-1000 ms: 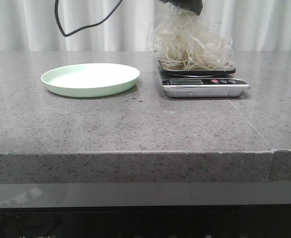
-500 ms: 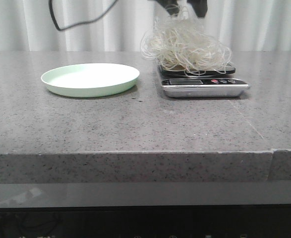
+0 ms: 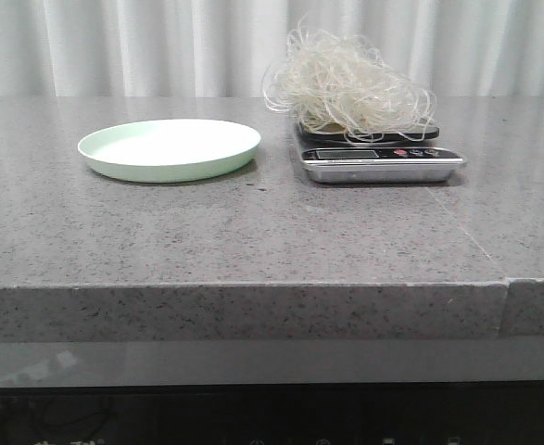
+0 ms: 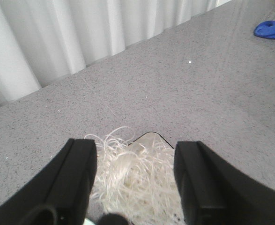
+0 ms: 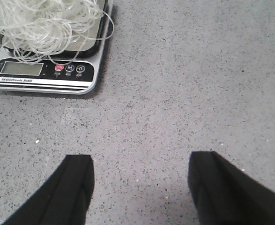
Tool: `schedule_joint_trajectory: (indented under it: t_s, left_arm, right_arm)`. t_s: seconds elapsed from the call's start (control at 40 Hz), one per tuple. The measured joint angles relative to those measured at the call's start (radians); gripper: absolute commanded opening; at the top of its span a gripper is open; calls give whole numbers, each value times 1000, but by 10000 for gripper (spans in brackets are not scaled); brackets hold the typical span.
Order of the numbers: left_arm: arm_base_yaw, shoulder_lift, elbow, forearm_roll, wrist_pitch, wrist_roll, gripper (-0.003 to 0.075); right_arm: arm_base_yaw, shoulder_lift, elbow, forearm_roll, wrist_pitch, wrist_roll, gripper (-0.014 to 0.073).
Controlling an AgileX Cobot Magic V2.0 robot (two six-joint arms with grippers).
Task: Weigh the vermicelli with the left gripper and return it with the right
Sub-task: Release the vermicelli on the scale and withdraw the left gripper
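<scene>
Whitish vermicelli (image 3: 349,91) lies released on scale (image 3: 381,159) — left gripper (image 4: 135,180) gone upward, apparently; both grippers spread.

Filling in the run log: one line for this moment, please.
whitish glassy vermicelli tangle: on silver digital scale | pale green round plate: empty | left gripper: open | right gripper: open

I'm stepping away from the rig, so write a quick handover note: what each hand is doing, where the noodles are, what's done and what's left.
Left hand: open, empty, above the loose tangle of thin whitish vermicelli.
Right hand: open, empty, over bare grey stone countertop near the scale.
Vermicelli: resting on the silver digital kitchen scale, some strands hanging over the platform edge. Display reading is too small to read.
Pale green round plate: empty, beside the scale.
Done: vermicelli is on the scale and let go.
Left: right hand picks it up and returns it, probably to the plate.
</scene>
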Motion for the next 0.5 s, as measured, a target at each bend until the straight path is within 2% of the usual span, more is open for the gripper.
schedule_joint_trajectory:
  t_s: [0.5]
  left_arm:
    - [-23, -532, 711, 15, -218, -5, 459]
  right_arm:
    - [0, 0, 0, 0, 0, 0, 548]
